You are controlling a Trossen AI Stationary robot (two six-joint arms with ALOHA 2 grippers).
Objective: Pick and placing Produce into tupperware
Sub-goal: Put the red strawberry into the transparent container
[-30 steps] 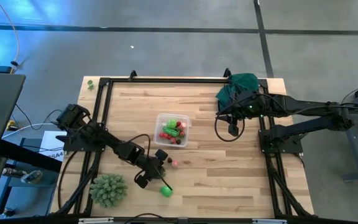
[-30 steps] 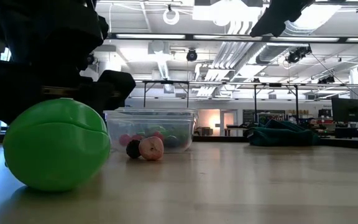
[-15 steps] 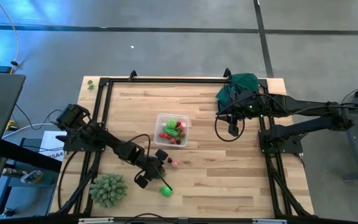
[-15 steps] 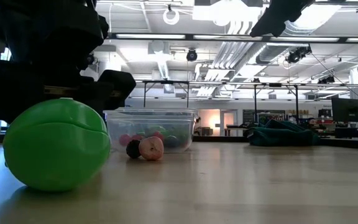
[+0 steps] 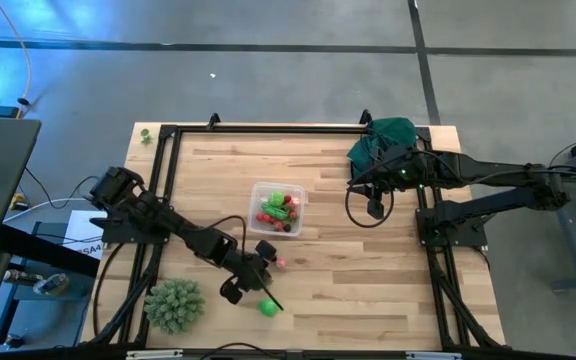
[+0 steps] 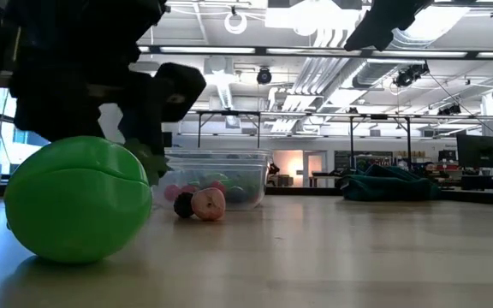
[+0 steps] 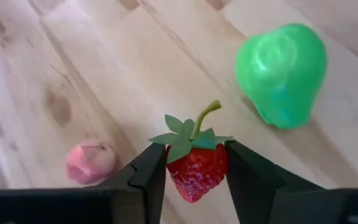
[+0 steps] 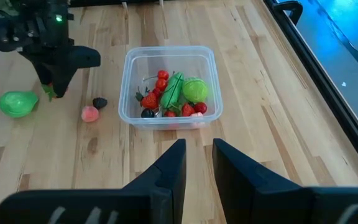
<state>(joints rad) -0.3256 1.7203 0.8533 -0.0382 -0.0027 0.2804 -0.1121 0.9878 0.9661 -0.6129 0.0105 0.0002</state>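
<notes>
From above, my left arm stretches slantwise from the table's left edge toward the middle. My left gripper (image 5: 251, 276) hangs just beside a big green fruit (image 5: 267, 307) and near the spiky ball (image 5: 175, 304). The tupperware (image 5: 277, 208) sits in the middle of the table (image 5: 368, 290) with red and green produce inside. My right arm waits at the far right side, and my right gripper (image 5: 375, 209) points down near the dark green cloth (image 5: 383, 137).

From table height, the green fruit (image 6: 77, 198) looks huge up front. My dark left arm hangs above it. A small pink piece (image 6: 208, 204) and a dark one (image 6: 183, 204) lie in front of the tupperware (image 6: 208, 177).

Through my left wrist camera, my two fingers (image 7: 149, 175) squeeze a red strawberry (image 7: 196, 167) with green leaves, lifted over the wood. The pink piece (image 7: 91, 162) and green fruit (image 7: 281, 73) lie below.

Through my right wrist camera, my fingers (image 8: 171, 167) stand a little apart, holding nothing. The tupperware (image 8: 169, 86) lies ahead, holding red berries and green pieces.
</notes>
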